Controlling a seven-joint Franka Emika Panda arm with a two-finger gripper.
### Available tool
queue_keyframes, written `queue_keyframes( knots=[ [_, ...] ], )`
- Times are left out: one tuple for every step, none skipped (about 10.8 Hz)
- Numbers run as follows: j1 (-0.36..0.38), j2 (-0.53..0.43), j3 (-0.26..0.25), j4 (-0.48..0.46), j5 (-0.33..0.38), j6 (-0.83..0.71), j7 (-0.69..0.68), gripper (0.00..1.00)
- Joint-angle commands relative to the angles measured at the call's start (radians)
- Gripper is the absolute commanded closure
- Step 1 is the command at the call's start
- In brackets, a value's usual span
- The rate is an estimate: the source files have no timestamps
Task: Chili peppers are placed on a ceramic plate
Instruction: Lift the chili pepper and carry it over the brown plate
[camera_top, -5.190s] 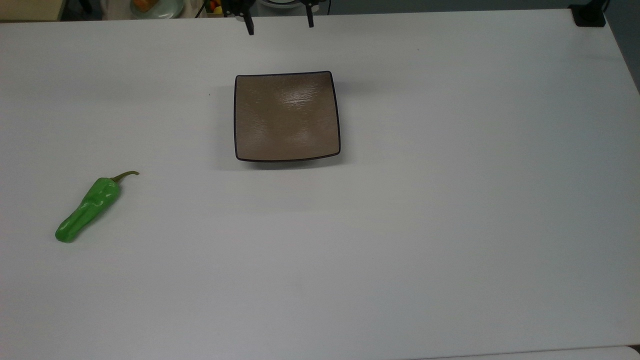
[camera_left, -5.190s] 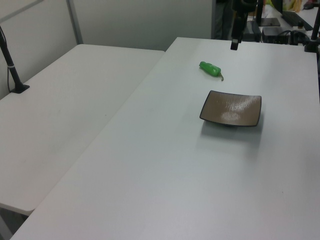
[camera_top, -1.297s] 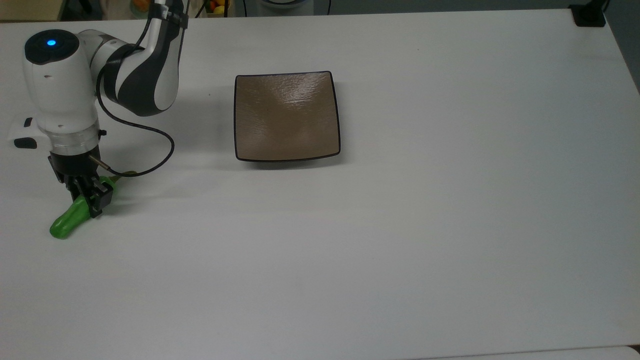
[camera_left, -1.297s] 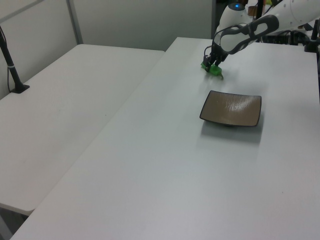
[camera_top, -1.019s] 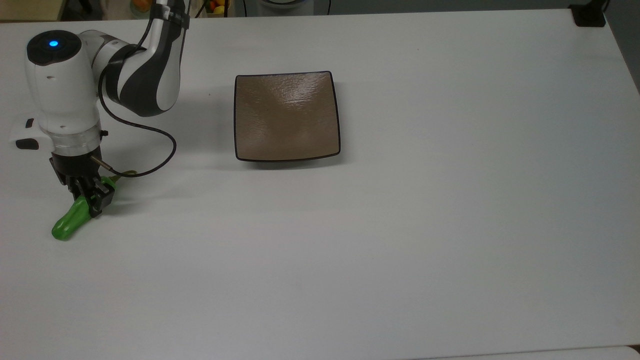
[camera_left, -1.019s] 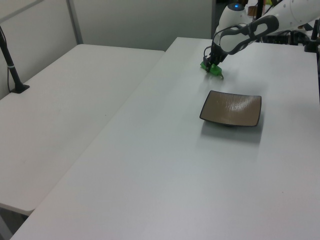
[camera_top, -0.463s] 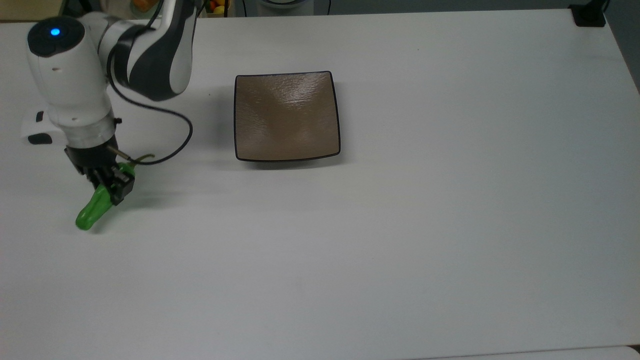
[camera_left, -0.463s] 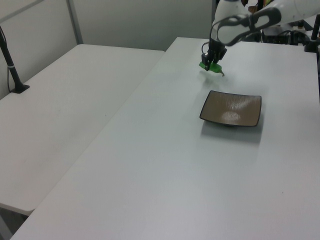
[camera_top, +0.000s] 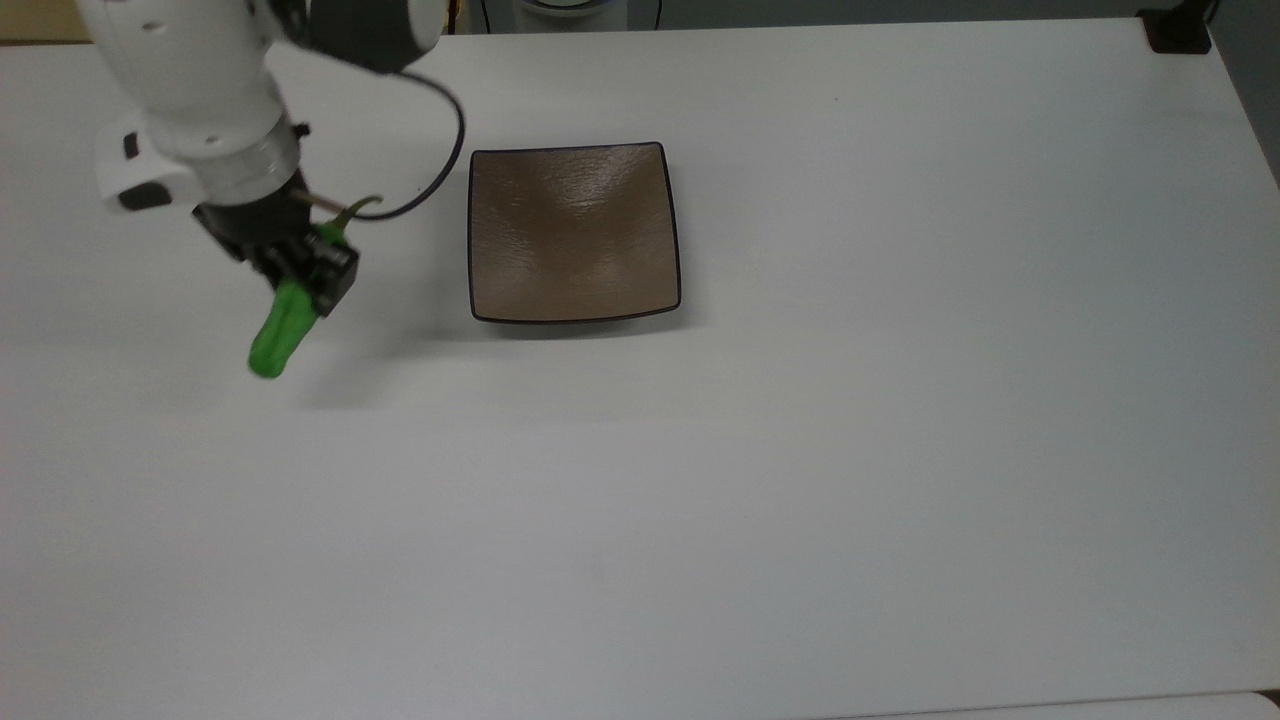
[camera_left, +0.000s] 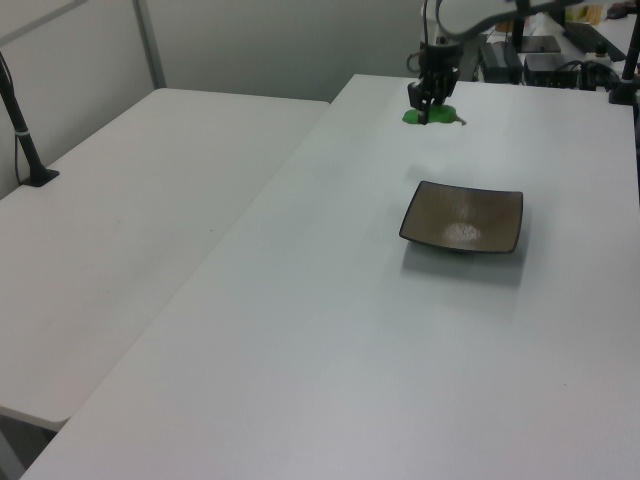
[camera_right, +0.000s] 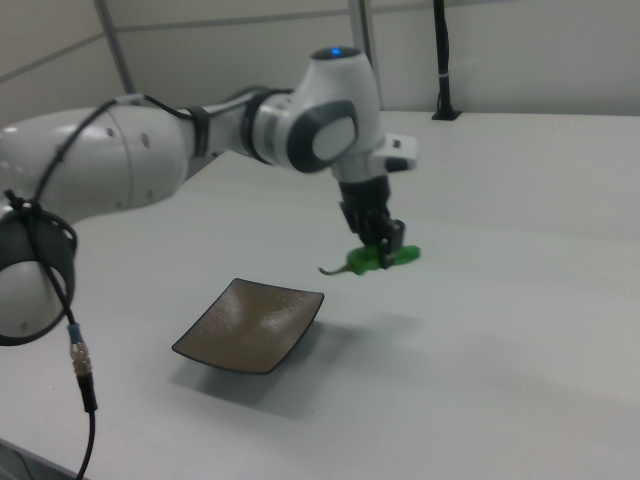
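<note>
Broadly, a wide white bench (camera_top: 800, 500) spreads across the scene, and in the left view a second white table (camera_left: 130, 230) stands alongside it on the left view's left.

Next in size is the white and grey robot arm (camera_right: 180, 140). In the right view it reaches across from the right view's left and bends down toward the bench. A thin black cable (camera_top: 440, 170) loops from its wrist.

A square, shallow, glossy brown plate (camera_top: 573, 232) with a thin dark rim sits flat on the bench. Nothing lies on it. In the right view one corner of the plate (camera_right: 250, 325) points toward the camera.

The black end effector (camera_top: 300, 268) hangs below the arm's wrist, to the top view's left of the plate and apart from it. Its two fingers are clamped on a bright green pepper (camera_top: 277, 335).

The pepper is held around its middle, above the bench, with its shadow on the surface below. In the top view its free tip points down and to the top view's left. In the right view the pepper (camera_right: 388, 257) hangs roughly level, with its thin curved stem (camera_right: 332, 270) pointing toward the plate. In the left view the pepper (camera_left: 428, 116) shows as a small green shape beyond the plate (camera_left: 463, 217), under the end effector (camera_left: 424, 108).
</note>
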Motion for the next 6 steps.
queue_keyframes(
  knots=[
    [0.045, -0.135, 0.030, -0.089, 0.003, -0.121, -0.026, 0.99],
    [0.045, -0.175, 0.062, -0.132, 0.003, -0.130, -0.031, 0.99],
    [0.046, -0.219, 0.084, -0.179, 0.003, -0.130, -0.041, 0.99],
    [0.048, -0.255, 0.110, -0.216, 0.003, -0.132, -0.067, 0.99],
    [0.057, -0.281, 0.130, -0.250, 0.003, -0.135, -0.089, 0.99],
    [0.071, -0.302, 0.135, -0.283, 0.003, -0.135, -0.119, 0.99]
  ],
)
